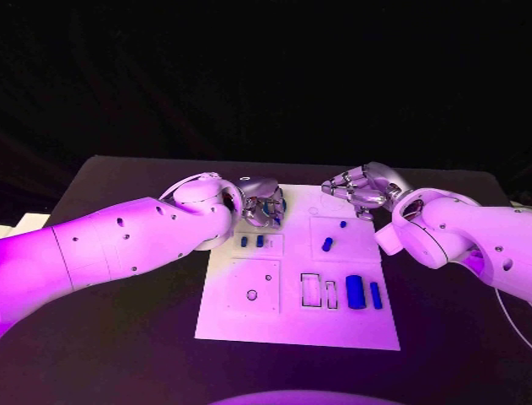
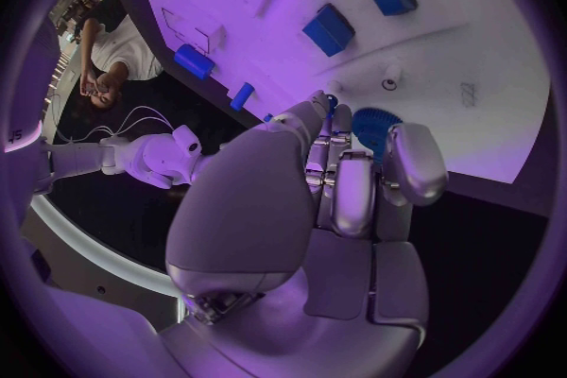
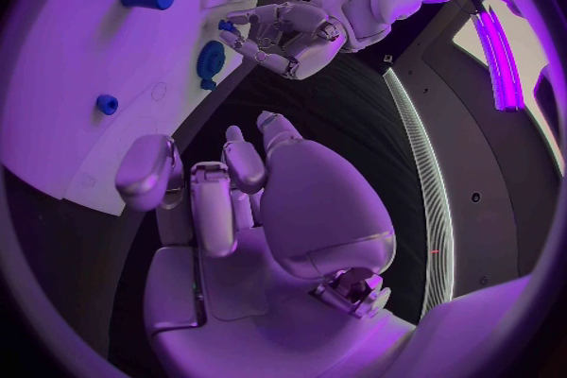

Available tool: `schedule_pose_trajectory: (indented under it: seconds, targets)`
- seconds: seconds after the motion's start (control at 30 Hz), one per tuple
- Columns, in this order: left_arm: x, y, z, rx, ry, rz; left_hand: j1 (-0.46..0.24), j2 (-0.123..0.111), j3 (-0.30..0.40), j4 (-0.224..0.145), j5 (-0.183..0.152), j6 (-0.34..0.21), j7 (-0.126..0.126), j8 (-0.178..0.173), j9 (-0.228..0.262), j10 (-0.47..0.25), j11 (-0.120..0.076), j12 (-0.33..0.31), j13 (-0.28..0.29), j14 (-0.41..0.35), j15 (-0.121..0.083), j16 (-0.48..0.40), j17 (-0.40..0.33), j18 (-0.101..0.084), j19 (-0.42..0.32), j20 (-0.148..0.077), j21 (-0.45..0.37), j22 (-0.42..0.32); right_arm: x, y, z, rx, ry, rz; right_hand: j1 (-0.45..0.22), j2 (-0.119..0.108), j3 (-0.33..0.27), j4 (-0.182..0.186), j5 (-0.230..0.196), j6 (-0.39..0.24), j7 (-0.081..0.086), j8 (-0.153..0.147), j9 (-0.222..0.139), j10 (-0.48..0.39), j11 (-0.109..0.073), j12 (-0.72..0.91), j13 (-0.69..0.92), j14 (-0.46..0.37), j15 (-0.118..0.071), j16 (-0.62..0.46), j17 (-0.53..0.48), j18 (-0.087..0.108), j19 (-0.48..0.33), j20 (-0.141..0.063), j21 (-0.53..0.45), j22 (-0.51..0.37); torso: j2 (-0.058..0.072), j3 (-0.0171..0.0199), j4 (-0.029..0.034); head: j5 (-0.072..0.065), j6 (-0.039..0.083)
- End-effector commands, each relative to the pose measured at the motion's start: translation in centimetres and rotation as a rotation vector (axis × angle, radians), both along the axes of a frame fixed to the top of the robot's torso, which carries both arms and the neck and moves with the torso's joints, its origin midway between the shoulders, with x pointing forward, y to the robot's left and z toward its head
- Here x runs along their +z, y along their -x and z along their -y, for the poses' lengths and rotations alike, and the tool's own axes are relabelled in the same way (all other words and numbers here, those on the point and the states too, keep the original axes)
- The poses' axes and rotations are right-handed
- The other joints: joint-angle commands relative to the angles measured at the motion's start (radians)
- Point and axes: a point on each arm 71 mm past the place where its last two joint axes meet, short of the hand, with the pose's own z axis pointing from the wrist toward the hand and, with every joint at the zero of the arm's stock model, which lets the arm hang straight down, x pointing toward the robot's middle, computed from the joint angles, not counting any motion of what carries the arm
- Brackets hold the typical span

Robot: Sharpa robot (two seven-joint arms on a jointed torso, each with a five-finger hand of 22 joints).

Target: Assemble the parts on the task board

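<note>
Fingers [image 2: 354, 198] curl above the task board [image 2: 496, 47]; no readable writing.

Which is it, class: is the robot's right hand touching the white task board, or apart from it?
Apart. In the right wrist view the right hand hangs over dark table, a clear gap from the task board.

Glossy metal left robot hand [image 2: 343, 180]; matt white task board [image 1: 292, 316]; smooth blue plastic parts [image 1: 356, 291].

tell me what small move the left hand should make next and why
Probably move the left hand away from the round blue toothed part. The part lies at the task board's far edge, the hand holds a small blue part at its fingertips, and the right hand hangs away, empty.
</note>
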Motion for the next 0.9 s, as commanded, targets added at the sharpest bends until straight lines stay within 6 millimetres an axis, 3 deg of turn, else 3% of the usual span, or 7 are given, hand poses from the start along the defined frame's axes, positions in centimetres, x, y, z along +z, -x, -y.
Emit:
schedule_pose_trajectory:
  seconds: [0.03,0.3,0.43,0.6,0.9]
  targets:
    - [0.7,0.1,-0.6,0.029,0.070,-0.013,-0.005,-0.002,0.005,-0.001,0.004,-0.001,0.007,-0.006,-0.001,0.007,0.000,-0.006,0.002,0.007,0.003,0.006,-0.001,-0.013,0.007,0.003,0.005,0.001,0.0,0.1,-0.1,0.018,0.004,0.007,0.006,0.006,0.002,0.003,0.001,-0.006,0.003,-0.004,0.001,-0.003,0.001,-0.001,0.001,0.070,0.005,-0.004,0.125,0.014,-0.002,0.000,-0.004,0.001,-0.001,0.0010,-0.0010,0.000,-0.002]
    - [1.4,0.2,-2.8,0.074,0.099,-0.055,-0.007,-0.007,0.009,-0.005,0.004,-0.001,0.008,-0.009,-0.003,0.009,0.000,-0.013,0.001,0.006,0.004,0.004,-0.006,-0.013,0.006,0.004,0.008,0.005,0.0,0.1,0.3,0.009,0.007,0.006,0.006,0.006,0.002,0.003,0.001,-0.006,0.003,-0.004,0.001,-0.003,0.001,-0.001,0.001,0.070,0.005,-0.004,0.125,0.014,-0.002,0.000,-0.004,0.001,0.000,0.0000,0.0019,-0.009,0.001]
    - [1.2,0.0,-3.9,0.090,0.082,-0.083,-0.015,-0.012,0.010,-0.004,0.003,0.004,0.007,-0.011,-0.004,0.014,0.000,-0.018,0.002,0.005,0.004,0.002,-0.011,-0.013,0.005,0.004,0.010,0.007,0.0,0.2,0.4,0.008,0.009,0.004,0.006,0.006,0.002,0.003,0.001,-0.006,0.003,-0.004,0.001,-0.003,0.001,-0.001,0.001,0.070,0.005,-0.004,0.125,0.014,-0.002,0.000,-0.004,0.001,-0.001,0.0007,0.0016,-0.003,-0.002]
    - [0.9,-0.3,-4.7,0.104,0.065,-0.103,-0.017,-0.013,0.010,-0.005,0.003,0.006,0.006,-0.011,-0.005,0.016,0.000,-0.020,0.002,0.004,0.004,0.001,-0.015,-0.013,0.004,0.004,0.008,0.007,0.0,0.2,0.5,0.009,0.010,0.001,0.006,0.006,0.002,0.003,0.001,-0.006,0.003,-0.004,0.001,-0.003,0.001,-0.001,0.001,0.070,0.005,-0.004,0.125,0.014,-0.002,0.000,-0.004,0.001,0.000,-0.0015,0.0015,-0.001,-0.003]
    - [0.4,-0.8,-5.7,0.121,0.031,-0.138,-0.017,-0.013,0.012,-0.007,0.004,0.008,0.005,-0.012,-0.005,0.018,-0.001,-0.023,0.003,0.003,0.003,0.000,-0.018,-0.013,0.003,0.004,0.008,0.008,0.0,0.2,0.5,0.011,0.010,0.001,0.007,0.006,0.002,0.003,0.002,-0.005,0.003,-0.003,0.002,-0.004,0.001,-0.002,0.000,0.069,0.005,-0.005,0.123,0.014,-0.003,0.000,-0.005,0.000,0.001,-0.0004,-0.0004,0.006,-0.005]
